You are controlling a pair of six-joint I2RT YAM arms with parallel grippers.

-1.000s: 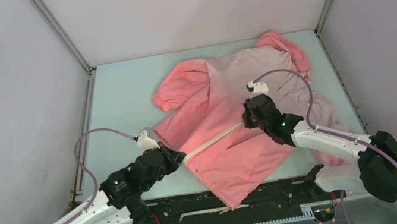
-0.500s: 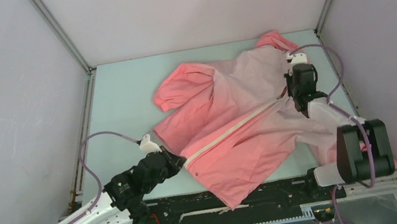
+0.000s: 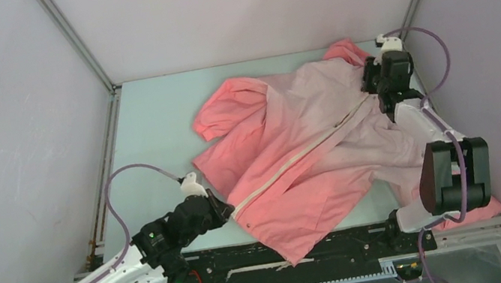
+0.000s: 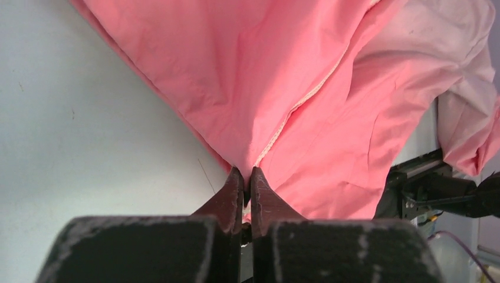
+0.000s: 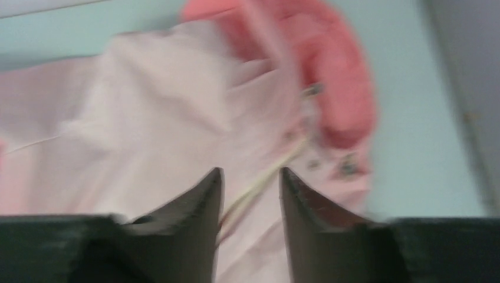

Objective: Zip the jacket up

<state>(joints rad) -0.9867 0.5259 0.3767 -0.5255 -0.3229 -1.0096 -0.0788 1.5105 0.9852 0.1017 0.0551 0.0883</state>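
Note:
The jacket point(image 3: 314, 177), coral fading to pale pink, lies spread on the table with its light zipper point(image 3: 289, 166) running diagonally from the near hem to the collar. My left gripper point(image 3: 226, 208) sits at the near hem. In the left wrist view its jaws point(image 4: 247, 172) are nearly together, pinching pink fabric at the foot of the zipper point(image 4: 306, 97). My right gripper point(image 3: 373, 84) is at the collar, beside the coral hood point(image 3: 351, 53). In the blurred right wrist view it stands open point(image 5: 250, 172) over the zipper's point(image 5: 265, 180) top end, holding nothing.
The pale green table point(image 3: 154, 126) is closed in by white walls and metal corner posts point(image 3: 77, 47). A black rail point(image 3: 250, 257) runs along the near edge. One sleeve point(image 3: 227, 107) lies bunched at the left. Pink fabric point(image 3: 484, 209) hangs by the right arm's base.
The right gripper has travelled from the middle of the zipper up to the collar and has opened. The left gripper has stayed at the hem, its jaws still closed.

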